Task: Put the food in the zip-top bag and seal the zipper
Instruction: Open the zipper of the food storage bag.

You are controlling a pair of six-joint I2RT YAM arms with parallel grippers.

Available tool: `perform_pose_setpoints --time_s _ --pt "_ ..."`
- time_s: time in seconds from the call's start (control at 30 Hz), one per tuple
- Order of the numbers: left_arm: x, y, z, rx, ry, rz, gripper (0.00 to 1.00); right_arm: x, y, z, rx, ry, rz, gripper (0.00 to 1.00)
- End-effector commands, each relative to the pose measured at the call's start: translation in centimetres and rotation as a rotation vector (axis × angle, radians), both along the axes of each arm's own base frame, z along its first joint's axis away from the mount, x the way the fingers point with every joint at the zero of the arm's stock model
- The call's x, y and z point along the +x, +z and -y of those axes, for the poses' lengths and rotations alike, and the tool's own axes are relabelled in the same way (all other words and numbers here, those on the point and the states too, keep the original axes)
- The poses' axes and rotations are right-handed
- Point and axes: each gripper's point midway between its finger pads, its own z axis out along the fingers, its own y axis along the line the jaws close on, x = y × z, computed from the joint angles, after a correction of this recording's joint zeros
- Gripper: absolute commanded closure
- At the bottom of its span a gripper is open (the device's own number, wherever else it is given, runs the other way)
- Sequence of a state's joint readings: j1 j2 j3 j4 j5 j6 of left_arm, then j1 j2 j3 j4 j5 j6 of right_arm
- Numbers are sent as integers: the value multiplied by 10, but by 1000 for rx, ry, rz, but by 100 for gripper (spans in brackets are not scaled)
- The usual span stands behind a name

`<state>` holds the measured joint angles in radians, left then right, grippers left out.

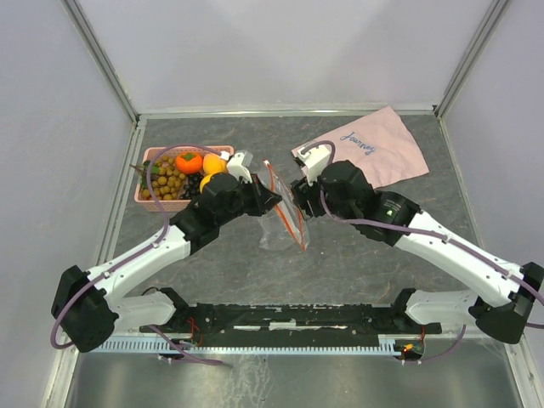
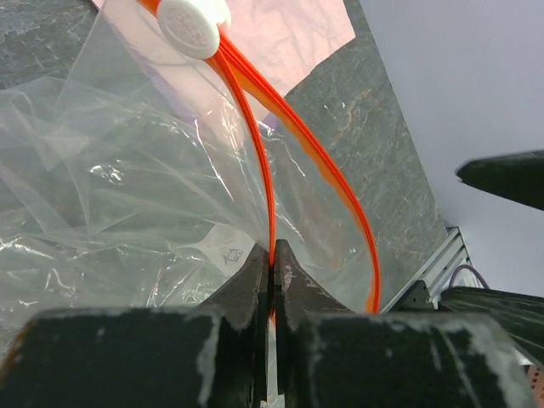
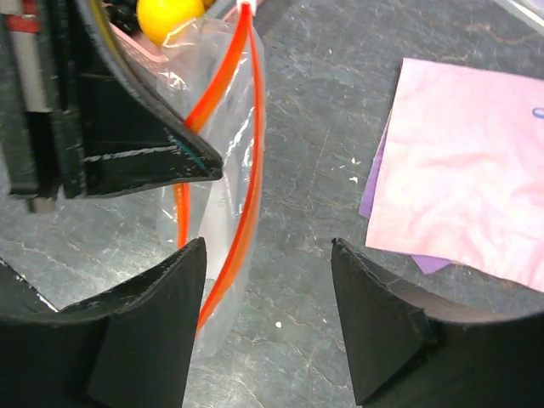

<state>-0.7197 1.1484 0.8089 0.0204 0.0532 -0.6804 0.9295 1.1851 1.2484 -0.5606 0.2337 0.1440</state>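
**Zip-top bag** (image 1: pixel 279 225): we find it mid-table between the two arms. Its mouth edge is raised and the clear film lies crumpled on the surface below.

**Zipper** (image 2: pixel 255 136): we see two orange-red tracks parted into a narrow loop. They join at the white slider (image 2: pixel 194 25) at the far end.

**Left gripper** (image 2: pixel 272 263): clenched, with its fingertips pressed together on one zipper track.

**Right gripper** (image 3: pixel 266 251): released and grasping nothing, its jaws spread wide. In the wrist view the bag's outer track runs just beside the left-hand finger. Bare table shows under the rest of the gap.

**Food** (image 1: pixel 180 177): we list it in the pink basket (image 1: pixel 141 200) at the far left, behind the left arm and apart from the bag.

**Pink cloth** (image 1: pixel 387 144): it lies flat at the far right, with its near edge close to the right gripper.

**Table** (image 1: pixel 357 263): we see open grey surface in front of the bag and to its right. Walls bound the left, far and right edges.
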Motion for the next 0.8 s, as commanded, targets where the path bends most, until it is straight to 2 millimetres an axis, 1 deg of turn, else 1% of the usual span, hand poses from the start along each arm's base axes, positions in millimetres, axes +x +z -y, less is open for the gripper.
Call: perform_pose_setpoints --time_s 0.0,0.13,0.27,0.37,0.4,0.47,0.6,0.7,0.77 --pt "1 32 3 11 -27 100 97 15 -5 -1 -9 -95 0 29" --pt "-5 37 6 13 -45 106 97 27 -25 -10 -20 -128 -8 27" --pt "-8 40 9 19 -58 112 97 31 -39 -26 -8 -104 -35 27" --pt "-12 44 12 21 -76 119 97 40 -50 -27 -18 -139 -32 31" --pt "-13 45 12 25 -80 121 97 43 -53 -24 -25 -161 -27 33" --pt "-15 46 10 39 -85 124 97 50 -55 -16 -34 -209 -10 42" --pt "-18 44 0 80 -69 124 97 57 -55 1 -32 -271 7 57" --pt "-21 42 -8 107 -56 121 97 63 -55 21 -34 -338 11 68" --pt "-23 39 -13 130 -50 114 97 67 -56 34 -42 -386 13 72"
